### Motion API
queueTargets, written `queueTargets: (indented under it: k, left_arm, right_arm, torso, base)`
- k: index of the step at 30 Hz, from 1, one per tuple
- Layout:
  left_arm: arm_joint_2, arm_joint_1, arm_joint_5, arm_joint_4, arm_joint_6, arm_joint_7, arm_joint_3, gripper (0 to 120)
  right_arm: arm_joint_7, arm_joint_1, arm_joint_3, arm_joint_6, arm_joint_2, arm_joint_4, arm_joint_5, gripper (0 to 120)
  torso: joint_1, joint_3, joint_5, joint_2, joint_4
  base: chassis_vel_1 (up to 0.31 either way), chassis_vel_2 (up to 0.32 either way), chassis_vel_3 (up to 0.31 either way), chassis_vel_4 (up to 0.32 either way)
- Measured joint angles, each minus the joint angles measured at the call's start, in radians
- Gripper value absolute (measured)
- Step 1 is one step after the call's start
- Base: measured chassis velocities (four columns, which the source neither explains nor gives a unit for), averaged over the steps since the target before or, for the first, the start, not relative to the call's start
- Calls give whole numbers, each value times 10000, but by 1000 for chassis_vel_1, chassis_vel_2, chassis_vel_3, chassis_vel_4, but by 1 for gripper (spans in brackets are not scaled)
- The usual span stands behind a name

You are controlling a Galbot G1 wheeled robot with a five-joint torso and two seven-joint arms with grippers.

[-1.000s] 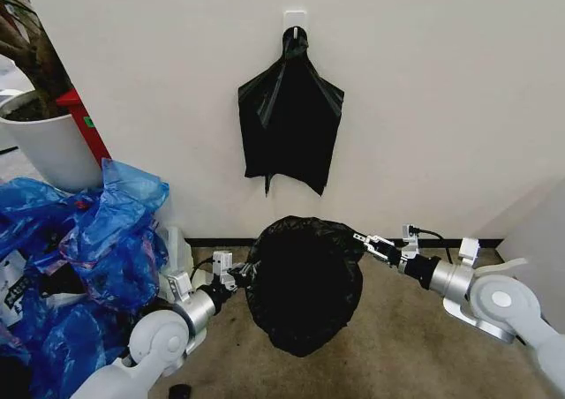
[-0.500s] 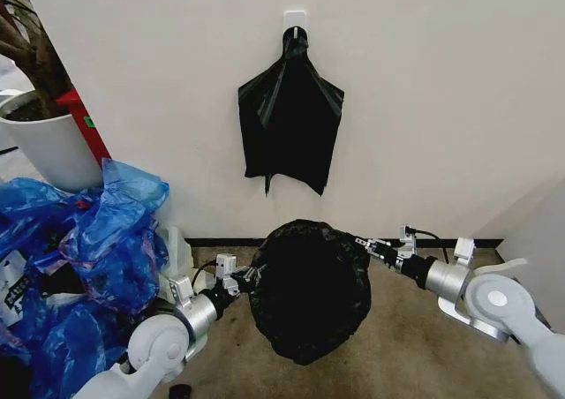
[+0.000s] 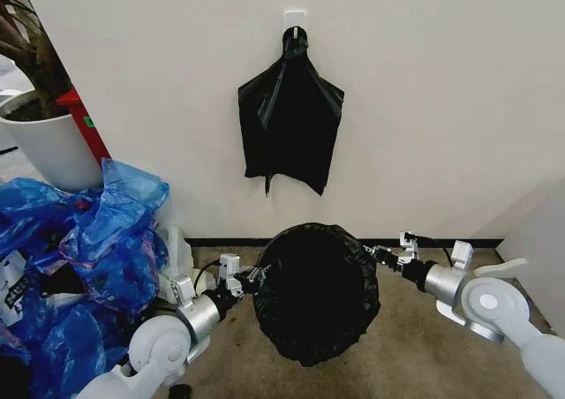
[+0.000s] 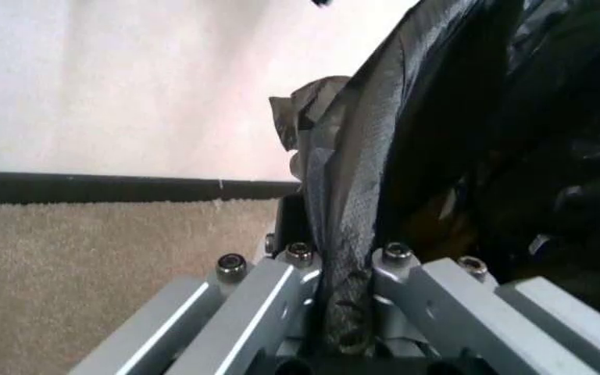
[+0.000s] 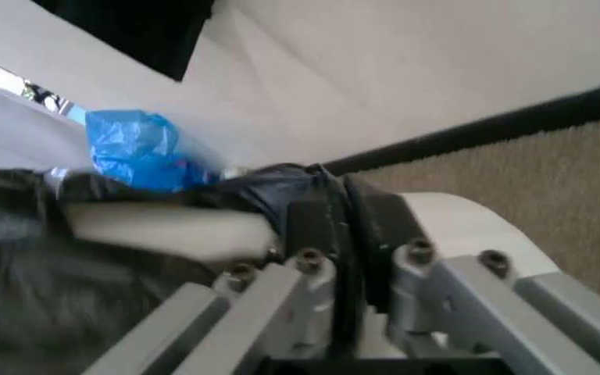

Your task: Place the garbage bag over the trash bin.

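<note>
Jaws of your left gripper [image 3: 248, 278] and right gripper [image 3: 374, 252] pinch the glossy black plastic garbage bag [image 3: 316, 293], apparently draped over the round white plastic trash bin [image 5: 165, 231]; release remains.

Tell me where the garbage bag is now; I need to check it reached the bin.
In the head view, the garbage bag sits low centre on the carpet below the hanging black bag, stretched between the left claw and right claw.
</note>
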Motion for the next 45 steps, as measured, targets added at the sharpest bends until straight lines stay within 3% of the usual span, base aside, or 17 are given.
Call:
queueTargets:
  k: [5,7,14,18,19,22,26,28,32,36,45]
  left_arm:
    - [-220,-168,-744,285,43,-933,4,1]
    - [-337,-274,-1443,565,81,-1568,-15,1]
    - [-454,-437,-2583,871,298,-2503,-137,1]
    - [-503,-596,-3007,974,308,-3305,-186,1]
    - [-514,-614,-3273,974,323,-3793,-275,1]
    - [-503,-671,-3718,951,500,-4392,-431,1]
    - [-540,-825,-4055,966,549,-4798,-441,1]
    - [-662,-1088,-4529,1025,545,-5351,-419,1]
    - [-740,-1330,-4937,1048,515,-5851,-349,1]
    - [-776,-1667,-5988,1057,563,-7014,-303,1]
    - [-831,-1838,-7015,1059,524,-7958,-394,1]
  right_arm:
    - [-166,-107,395,116,-23,-38,78,20]
    - [-233,-256,799,-23,-66,108,532,33]
    - [-572,-512,1033,-137,39,193,782,58]
    - [-2226,-788,1066,198,69,-333,134,68]
    - [-4011,-830,984,552,65,-1027,-659,74]
    - [-6951,-957,992,663,28,-2085,-2233,88]
    - [-8123,-1303,1053,638,-28,-2332,-2941,98]
    - [-8692,-1579,997,635,108,-2525,-3835,100]
    - [-8672,-1747,719,736,288,-2550,-4315,100]
    - [-6587,-1934,78,1232,942,-1879,-4074,100]
    - [-5004,-2535,-35,1506,1497,-742,-3497,100]
  torso:
    - [1,0,0,0,0]
    - [0,0,-4,0,-1]
    - [0,0,-1,0,2]
    - [0,1,-1,0,-1]
    - [0,0,0,0,-4]
    - [0,1,8,0,1]
    - [0,0,-10,0,-1]
    - [0,1,2,0,-2]
    - [0,0,-2,0,-2]
    - [0,1,2,0,1]
    - [0,0,-3,0,-1]
  base:
    - [0,0,0,0]
    - [0,0,0,0]
    - [0,0,0,0]
    - [0,0,0,0]
    - [0,0,0,0]
    - [0,0,0,0]
    - [0,0,0,0]
    - [0,0,0,0]
    - [0,0,0,0]
    - [0,0,0,0]
    - [0,0,0,0]
